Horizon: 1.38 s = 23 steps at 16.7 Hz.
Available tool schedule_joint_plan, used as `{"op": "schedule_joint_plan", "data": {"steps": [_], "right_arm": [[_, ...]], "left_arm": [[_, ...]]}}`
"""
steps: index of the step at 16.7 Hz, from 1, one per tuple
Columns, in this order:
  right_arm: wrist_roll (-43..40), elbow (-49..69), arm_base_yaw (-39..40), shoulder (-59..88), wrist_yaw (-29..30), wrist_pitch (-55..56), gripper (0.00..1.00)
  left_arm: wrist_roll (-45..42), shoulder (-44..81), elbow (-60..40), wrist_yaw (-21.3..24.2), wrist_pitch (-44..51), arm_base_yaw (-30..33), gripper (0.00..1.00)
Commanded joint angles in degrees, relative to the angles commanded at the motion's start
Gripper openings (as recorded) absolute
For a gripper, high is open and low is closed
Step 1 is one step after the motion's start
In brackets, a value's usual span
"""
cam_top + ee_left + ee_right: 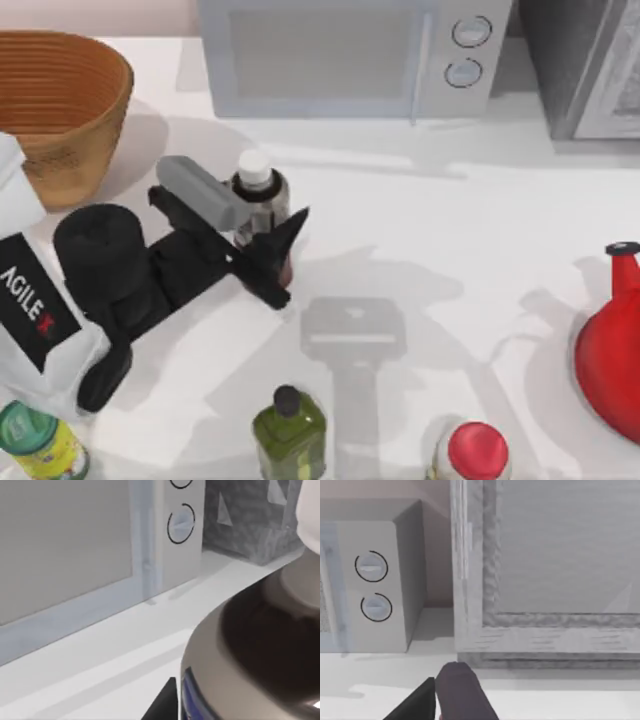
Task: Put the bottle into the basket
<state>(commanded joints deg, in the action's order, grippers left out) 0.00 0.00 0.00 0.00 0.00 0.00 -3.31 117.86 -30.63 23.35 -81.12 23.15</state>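
Behind the left end effector (262,240), the bottle (262,195) stands half-hidden.

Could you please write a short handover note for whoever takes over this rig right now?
Left end effector: at the bottle, one finger on each side of its body, looking closed on it; the bottle is upright, near the middle-left of the table.
Right end effector: facing the microwave and the grey appliance beside it from a distance; whether it is open or closed is unclear.
Basket: back-left corner of the table, nothing visible inside.
Done: bottle reached and apparently gripped.
Left: carry the bottle back-left over the basket rim, then release it inside.
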Motion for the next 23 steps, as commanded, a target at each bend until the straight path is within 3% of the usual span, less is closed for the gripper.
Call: {"op": "schedule_joint_plan", "data": {"steps": [5, 11, 17, 23], "right_arm": [[0.0, 0.0, 0.0, 0.0, 0.0, 0.0, 1.0], [0.0, 0.0, 0.0, 0.0, 0.0, 0.0, 1.0], [0.0, 0.0, 0.0, 0.0, 0.0, 0.0, 1.0], [0.0, 0.0, 0.0, 0.0, 0.0, 0.0, 1.0]], "left_arm": [[2.14, -9.25, -10.28, -9.07, 12.34, -1.94, 0.0], [3.23, -25.48, -26.14, -18.88, 43.56, -12.58, 0.0], [2.24, -35.27, -31.34, -18.23, 65.06, -26.28, 0.0], [1.83, -36.56, -31.68, -17.32, 67.97, -29.06, 0.0]]}}
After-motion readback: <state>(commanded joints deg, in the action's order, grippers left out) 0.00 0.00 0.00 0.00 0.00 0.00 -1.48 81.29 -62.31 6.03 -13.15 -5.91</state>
